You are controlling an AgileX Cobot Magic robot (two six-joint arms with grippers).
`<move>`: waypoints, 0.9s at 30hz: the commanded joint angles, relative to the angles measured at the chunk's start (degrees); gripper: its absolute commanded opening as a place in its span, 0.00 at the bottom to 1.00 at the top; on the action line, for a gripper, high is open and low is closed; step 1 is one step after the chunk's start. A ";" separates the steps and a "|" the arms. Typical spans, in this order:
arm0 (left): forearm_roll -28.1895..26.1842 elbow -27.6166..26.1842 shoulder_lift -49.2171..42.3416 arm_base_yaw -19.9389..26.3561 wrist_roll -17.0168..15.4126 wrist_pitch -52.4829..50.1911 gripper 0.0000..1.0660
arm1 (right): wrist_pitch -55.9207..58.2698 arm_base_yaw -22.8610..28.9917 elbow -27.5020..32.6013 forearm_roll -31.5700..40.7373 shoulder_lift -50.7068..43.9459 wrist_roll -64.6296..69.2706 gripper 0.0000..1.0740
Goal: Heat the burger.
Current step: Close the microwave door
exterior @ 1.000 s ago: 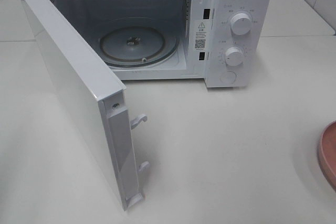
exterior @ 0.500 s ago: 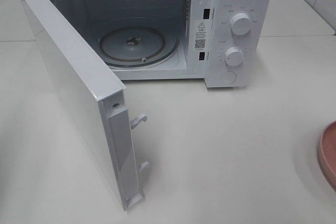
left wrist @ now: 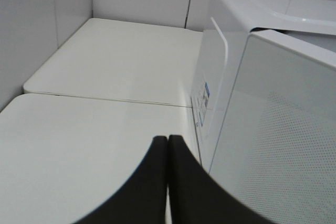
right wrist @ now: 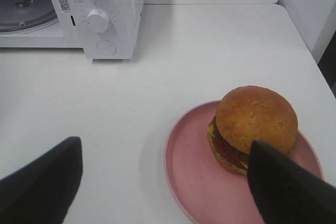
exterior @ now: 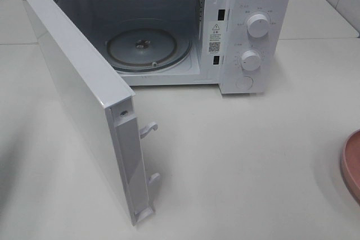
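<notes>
The burger (right wrist: 256, 121), with a golden-brown bun and red, green and yellow layers, sits on a round pink plate (right wrist: 189, 166) in the right wrist view. My right gripper (right wrist: 165, 142) is open wide and empty, above the table just short of the plate, with one finger (right wrist: 283, 187) next to the burger. My left gripper (left wrist: 168, 142) is shut on nothing, beside the outer face of the microwave door (left wrist: 278, 145). In the exterior high view only the plate's edge (exterior: 351, 164) shows at the far right; the burger and both grippers are out of view there.
A white microwave (exterior: 256, 4) stands at the back of the white table (exterior: 236, 155). Its door (exterior: 84, 94) is swung wide open toward the front left. A glass turntable (exterior: 149, 49) lies inside the cavity. Two knobs (exterior: 257, 25) are on the right panel.
</notes>
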 commanded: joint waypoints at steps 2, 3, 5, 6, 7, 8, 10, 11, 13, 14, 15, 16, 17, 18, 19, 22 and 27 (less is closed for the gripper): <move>5.10 -2.12 4.58 0.17 -2.18 -4.76 0.00 | -0.52 -0.34 0.06 0.11 -1.72 -0.63 0.71; 7.33 -3.15 7.28 0.17 -2.69 -6.42 0.00 | -0.52 -0.34 0.06 0.11 -1.72 -0.63 0.71; 9.91 -4.18 10.08 0.17 -3.27 -8.31 0.00 | -0.52 -0.34 0.06 0.11 -1.72 -0.63 0.71; 11.06 -4.58 11.46 0.17 -3.55 -9.17 0.00 | -0.52 -0.34 0.06 0.11 -1.72 -0.63 0.71; 11.06 -4.58 11.46 0.17 -3.55 -9.17 0.00 | -0.52 -0.34 0.06 0.11 -1.72 -0.63 0.71; 13.64 -5.39 13.98 0.17 -3.84 -11.52 0.00 | -0.52 -0.34 0.06 0.11 -1.72 -0.63 0.71; 14.78 -5.84 15.30 0.17 -3.95 -12.83 0.00 | -0.52 -0.34 0.06 0.11 -1.72 -0.63 0.71; 16.50 -6.65 17.70 0.17 -4.07 -15.30 0.00 | -0.52 -0.34 0.06 0.11 -1.72 -0.63 0.71; 18.39 -7.73 19.88 0.11 -4.76 -16.56 0.00 | -0.52 -0.34 0.06 0.11 -1.72 -0.63 0.71; 19.37 -8.37 21.03 0.11 -5.67 -17.13 0.00 | -0.52 -0.34 0.06 0.11 -1.72 -0.63 0.71; 19.37 -8.37 21.03 0.11 -5.67 -17.13 0.00 | -0.52 -0.34 0.06 0.11 -1.72 -0.63 0.71; 20.86 -9.51 23.32 0.00 -7.51 -17.99 0.00 | -0.52 -0.34 0.06 0.11 -1.72 -0.63 0.71; 21.26 -10.14 24.41 -0.23 -8.19 -18.56 0.00 | -0.52 -0.34 0.06 0.11 -1.72 -0.63 0.71; 21.26 -10.14 24.41 -0.23 -8.19 -18.56 0.00 | -0.52 -0.34 0.06 0.11 -1.72 -0.63 0.71; 22.00 -11.40 26.13 -1.09 -8.54 -19.31 0.00 | -0.52 -0.34 0.06 0.11 -1.72 -0.63 0.71; 22.00 -13.18 28.13 -3.15 -8.37 -19.60 0.00 | -0.52 -0.34 0.06 0.11 -1.72 -0.63 0.71; 22.06 -15.76 31.34 -5.44 -8.31 -19.60 0.00 | -0.52 -0.34 0.06 0.11 -1.72 -0.63 0.70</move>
